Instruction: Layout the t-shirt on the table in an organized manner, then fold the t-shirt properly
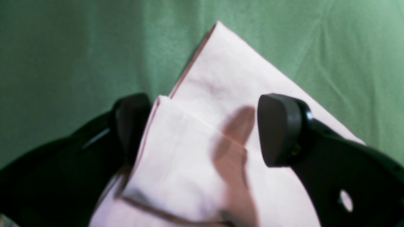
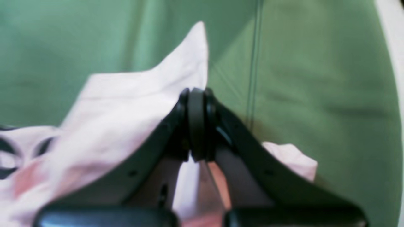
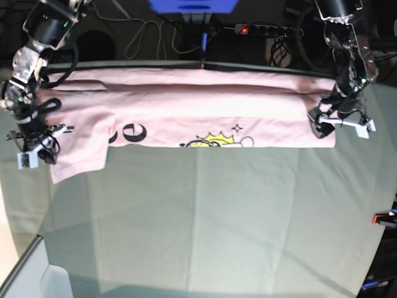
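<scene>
Pale green cloth covered the table (image 3: 205,217), creased and far wider than the t-shirt (image 3: 205,102), which lay as a long folded band along the far edge with one sleeve end hanging toward the near left in the base view. At that end the right gripper (image 2: 197,124) had its jaws pressed fully together, seemingly pinching a pink edge, though the blur left the hold uncertain. At the opposite end the left gripper (image 1: 202,129) stood with jaws spread wide over a layered corner, holding nothing. The shirt looked light, limp and thin, likely to sag and slide between layers; firm pinches at hems and corners, both ends lifted together, would probably keep the folds from slipping.
</scene>
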You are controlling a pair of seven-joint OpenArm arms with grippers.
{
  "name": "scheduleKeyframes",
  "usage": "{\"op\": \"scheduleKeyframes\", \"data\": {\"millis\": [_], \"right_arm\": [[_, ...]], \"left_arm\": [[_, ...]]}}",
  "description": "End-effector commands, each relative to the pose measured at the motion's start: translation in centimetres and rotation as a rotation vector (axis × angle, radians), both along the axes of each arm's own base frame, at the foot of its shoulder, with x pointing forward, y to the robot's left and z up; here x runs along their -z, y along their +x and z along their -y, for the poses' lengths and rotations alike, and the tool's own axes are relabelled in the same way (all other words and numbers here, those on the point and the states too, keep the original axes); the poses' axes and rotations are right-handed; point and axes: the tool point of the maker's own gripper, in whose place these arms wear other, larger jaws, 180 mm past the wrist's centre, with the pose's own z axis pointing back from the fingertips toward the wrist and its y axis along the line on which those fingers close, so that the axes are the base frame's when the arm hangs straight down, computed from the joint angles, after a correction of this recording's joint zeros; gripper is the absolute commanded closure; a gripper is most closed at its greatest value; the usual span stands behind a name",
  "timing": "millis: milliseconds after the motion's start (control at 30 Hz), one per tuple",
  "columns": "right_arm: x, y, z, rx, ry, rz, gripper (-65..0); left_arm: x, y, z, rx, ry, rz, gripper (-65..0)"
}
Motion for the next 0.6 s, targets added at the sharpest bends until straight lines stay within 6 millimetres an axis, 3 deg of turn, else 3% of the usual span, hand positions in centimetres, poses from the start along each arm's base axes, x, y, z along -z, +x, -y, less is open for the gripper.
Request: {"op": "scheduleKeyframes", "data": {"millis": [0, 200, 367, 567], "right_arm": [[-1.5, -0.2, 0.4, -0.003, -0.018, 0.046, 0.0], [-3.2, -4.8, 2.0, 0.09, -0.012, 0.092, 0.0], [-2.1, -8.2, 3.3, 0.146, 0.013, 0.056, 0.0], [-1.5, -10.3, 3.3, 0.163, 0.049, 0.04, 0.0]], "left_arm": [[-0.2, 0.2, 0.1, 0.005, -0.005, 0.001, -51.7], [-0.5, 0.6, 0.0, 0.004, -0.004, 0.011, -51.7], [-0.6, 0.9, 0.0, 0.003, -0.005, 0.016, -51.7], [-0.6, 1.0, 0.0, 0.005, -0.006, 0.016, -51.7]]}}
